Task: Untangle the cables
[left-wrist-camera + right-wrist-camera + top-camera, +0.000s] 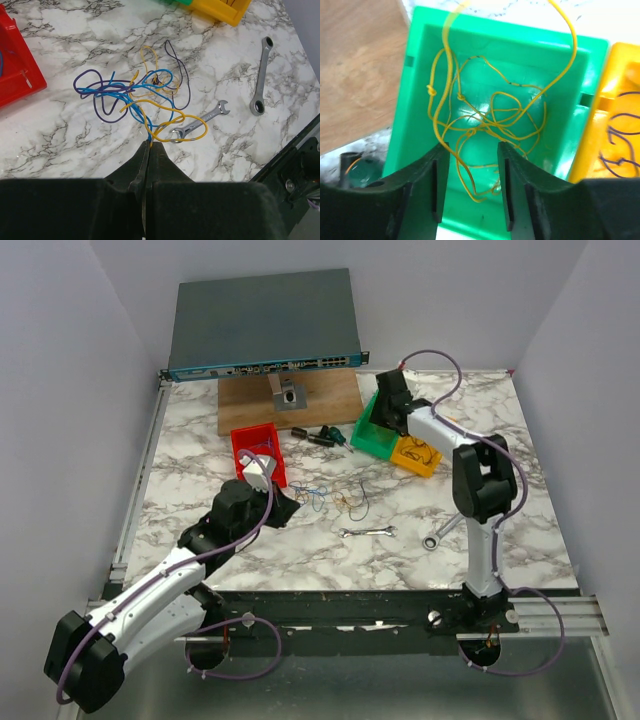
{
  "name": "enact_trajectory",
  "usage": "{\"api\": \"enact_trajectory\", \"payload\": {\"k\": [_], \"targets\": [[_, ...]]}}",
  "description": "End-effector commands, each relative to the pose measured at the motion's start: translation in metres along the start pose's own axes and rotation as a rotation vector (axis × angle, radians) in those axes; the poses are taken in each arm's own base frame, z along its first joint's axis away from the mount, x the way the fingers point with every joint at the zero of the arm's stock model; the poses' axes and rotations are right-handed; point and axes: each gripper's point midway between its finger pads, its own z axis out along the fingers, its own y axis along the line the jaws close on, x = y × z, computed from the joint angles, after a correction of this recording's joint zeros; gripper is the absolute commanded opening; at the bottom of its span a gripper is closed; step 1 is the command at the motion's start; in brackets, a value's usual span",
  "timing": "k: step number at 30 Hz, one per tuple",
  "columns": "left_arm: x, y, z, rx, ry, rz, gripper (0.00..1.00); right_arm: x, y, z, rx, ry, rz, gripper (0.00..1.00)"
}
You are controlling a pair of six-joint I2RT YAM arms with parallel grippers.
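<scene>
A tangle of thin blue, purple and yellow cables (135, 95) lies on the marble table, also small in the top view (335, 497). My left gripper (150, 144) is shut on a blue and a yellow strand at the near edge of the tangle; it sits left of the tangle in the top view (288, 508). My right gripper (472, 147) is open above the green bin (420, 75), which holds loose yellow cables (485, 120); one strand passes between the fingers. In the top view it hangs over the bins (388, 410). The yellow bin (615, 100) holds dark purple cables.
Two silver wrenches (200, 122) (261, 75) lie right of the tangle. A red bin (15, 65) stands to its left. A wooden board (290, 400) and a grey network switch (265, 325) are at the back. Screwdrivers (325, 436) lie near the board.
</scene>
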Motion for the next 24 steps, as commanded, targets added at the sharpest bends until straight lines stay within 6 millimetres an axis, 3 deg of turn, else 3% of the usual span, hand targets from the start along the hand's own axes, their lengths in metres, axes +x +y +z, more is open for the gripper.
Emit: {"api": "enact_trajectory", "payload": {"k": [1, 6, 13, 19, 24], "targets": [[-0.016, -0.01, 0.0, 0.02, -0.029, 0.018, 0.0, -0.058, 0.005, -0.059, -0.049, -0.132, 0.008, 0.54], [-0.016, -0.012, 0.002, 0.026, -0.02, 0.015, 0.0, -0.085, 0.006, -0.083, -0.062, -0.187, -0.015, 0.58], [-0.015, -0.01, 0.002, 0.02, -0.021, 0.016, 0.0, -0.104, -0.002, -0.056, -0.073, -0.166, -0.089, 0.58], [-0.011, -0.005, 0.002, -0.001, -0.007, 0.018, 0.0, -0.079, 0.013, -0.029, -0.147, -0.052, -0.191, 0.56], [-0.011, -0.006, 0.003, 0.002, -0.005, 0.018, 0.0, -0.057, 0.018, -0.027, -0.215, -0.021, -0.192, 0.55]]}}
